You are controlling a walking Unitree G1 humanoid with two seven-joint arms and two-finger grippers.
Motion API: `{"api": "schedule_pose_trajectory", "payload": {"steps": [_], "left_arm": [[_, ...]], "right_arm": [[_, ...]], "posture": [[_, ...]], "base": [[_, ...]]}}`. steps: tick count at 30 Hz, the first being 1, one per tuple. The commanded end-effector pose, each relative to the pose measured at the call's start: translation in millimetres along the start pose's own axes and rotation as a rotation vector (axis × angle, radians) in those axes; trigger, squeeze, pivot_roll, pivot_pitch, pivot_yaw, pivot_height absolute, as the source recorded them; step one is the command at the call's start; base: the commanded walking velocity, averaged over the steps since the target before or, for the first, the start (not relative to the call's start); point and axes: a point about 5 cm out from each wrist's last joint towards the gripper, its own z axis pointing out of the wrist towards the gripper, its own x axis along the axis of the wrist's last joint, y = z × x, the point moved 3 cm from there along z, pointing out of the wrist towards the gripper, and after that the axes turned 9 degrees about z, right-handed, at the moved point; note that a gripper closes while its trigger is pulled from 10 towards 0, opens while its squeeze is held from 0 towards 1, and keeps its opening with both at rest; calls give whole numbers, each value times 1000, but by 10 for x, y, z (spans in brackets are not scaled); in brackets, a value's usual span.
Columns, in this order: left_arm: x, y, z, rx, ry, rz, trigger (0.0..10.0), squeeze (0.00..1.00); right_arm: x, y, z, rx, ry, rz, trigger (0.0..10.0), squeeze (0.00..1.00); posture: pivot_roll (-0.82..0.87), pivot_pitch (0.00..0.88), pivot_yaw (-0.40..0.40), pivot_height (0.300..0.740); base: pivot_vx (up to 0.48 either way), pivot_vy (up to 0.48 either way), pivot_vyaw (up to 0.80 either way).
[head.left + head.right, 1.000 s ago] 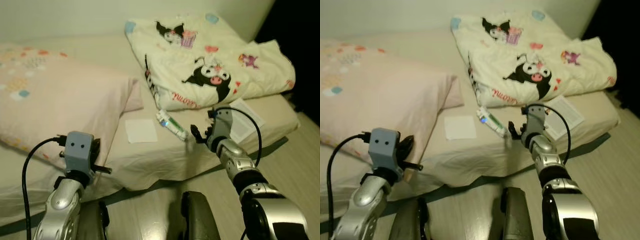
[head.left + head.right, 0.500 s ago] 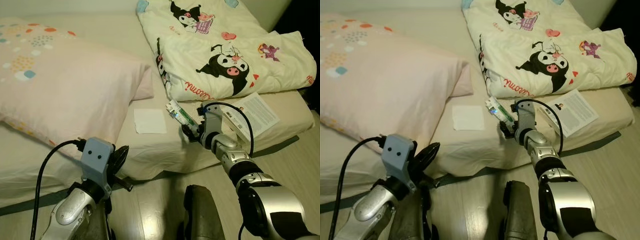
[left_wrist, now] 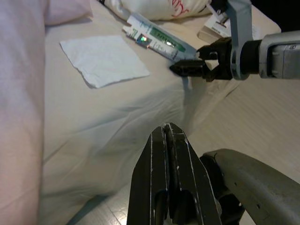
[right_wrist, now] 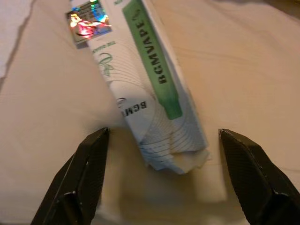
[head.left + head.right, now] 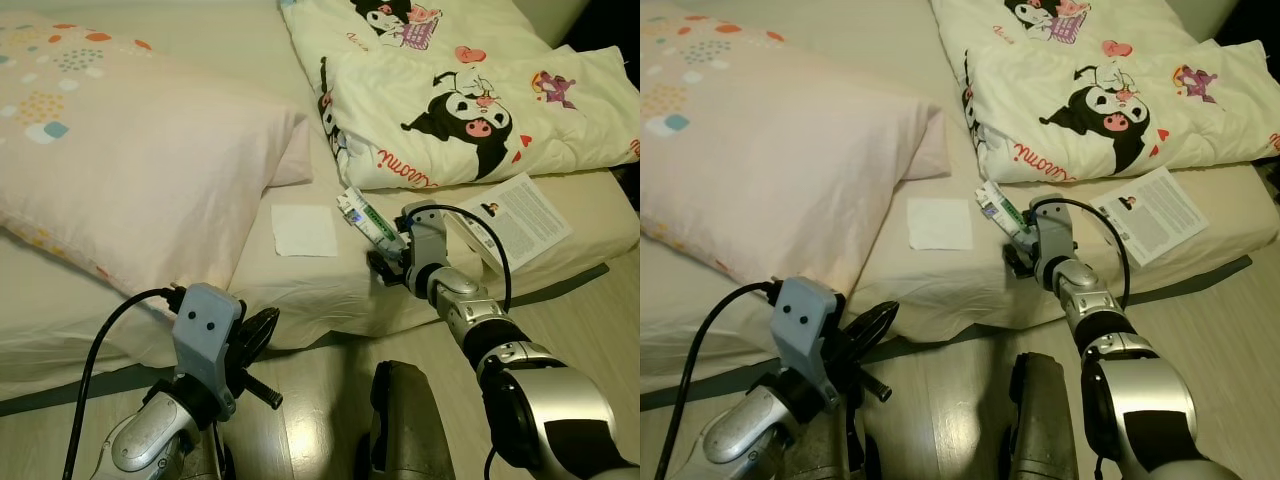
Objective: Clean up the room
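Right gripper [image 4: 161,180], fingers spread, is straddling the white-and-green box [image 4: 140,84] near the mattress [image 5: 330,290] front edge (presumably for grasping); left gripper [image 3: 171,140], fingers together, is idling.

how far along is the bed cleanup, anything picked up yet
Nothing looks picked up yet. In hand: the right gripper has its jaws open on either side of the near end of the white and green box, not closed on it. Left: the white napkin and the printed leaflet lie on the bed. The left gripper hangs shut.
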Motion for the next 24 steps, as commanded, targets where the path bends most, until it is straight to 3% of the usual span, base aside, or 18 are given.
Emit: {"api": "schedule_pose_trajectory", "payload": {"steps": [1, 3, 4, 5, 24], "left_arm": [[-24, 33, -36, -10, -24, -5, 10000, 0], [-24, 33, -36, -10, -24, -5, 10000, 0], [-30, 21, -39, 0, -30, -7, 10000, 0], [-39, 13, -41, 8, -38, -3, 10000, 0], [-118, -109, -25, 58, -81, 37, 10000, 0]], "right_arm": [[-126, 90, -32, -38, -40, 16, 4118, 0], [-126, 90, -32, -38, -40, 16, 4118, 0], [-100, 107, -33, -46, -29, 23, 2941, 0], [-78, 122, -35, -52, -19, 23, 0, 0], [34, 187, -43, -83, 27, 45, 0, 0]], "posture": [[213, 444, -78, 536], [213, 444, -78, 536], [210, 444, -78, 536], [210, 443, -78, 536], [186, 420, -75, 536]], "base": [[0, 0, 0], [0, 0, 0], [0, 0, 0], [0, 0, 0], [0, 0, 0]]}}
